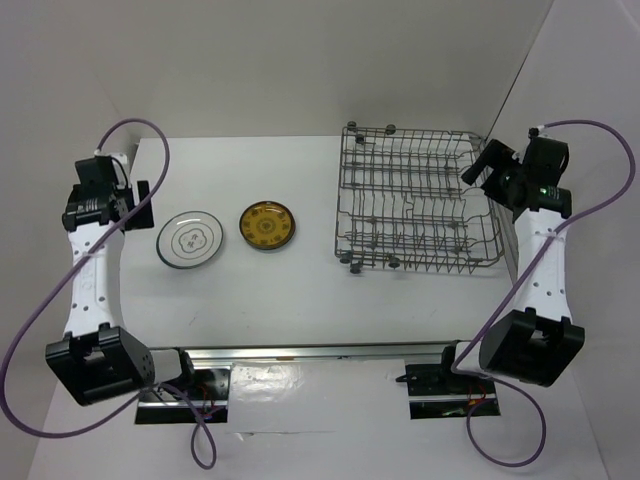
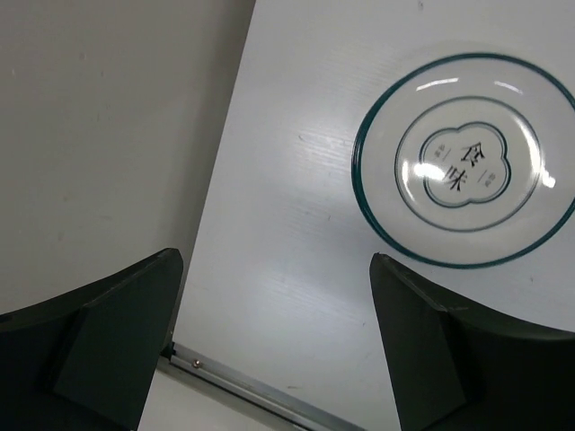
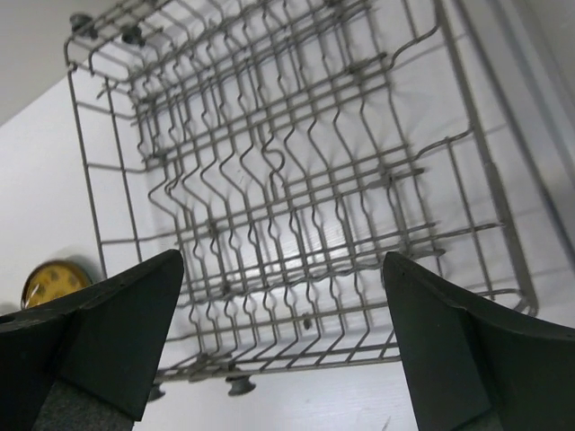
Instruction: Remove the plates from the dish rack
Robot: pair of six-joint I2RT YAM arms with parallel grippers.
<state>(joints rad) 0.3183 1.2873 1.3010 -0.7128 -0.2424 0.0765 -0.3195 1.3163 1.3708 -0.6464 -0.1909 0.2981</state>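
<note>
The grey wire dish rack [image 1: 415, 200] stands at the right of the table and holds no plates; it fills the right wrist view [image 3: 296, 180]. A white plate with a dark teal rim [image 1: 190, 240] and an amber-yellow plate [image 1: 267, 225] lie flat on the table to its left. The white plate also shows in the left wrist view [image 2: 467, 160], and the amber plate's edge shows in the right wrist view [image 3: 54, 283]. My left gripper [image 1: 143, 203] is open and empty, just left of the white plate. My right gripper [image 1: 480, 165] is open and empty at the rack's right side. The other plates are out of view.
White walls close in behind and on both sides. A metal rail [image 1: 320, 352] runs along the table's near edge between the arm bases. The table's left edge [image 2: 216, 377] shows in the left wrist view.
</note>
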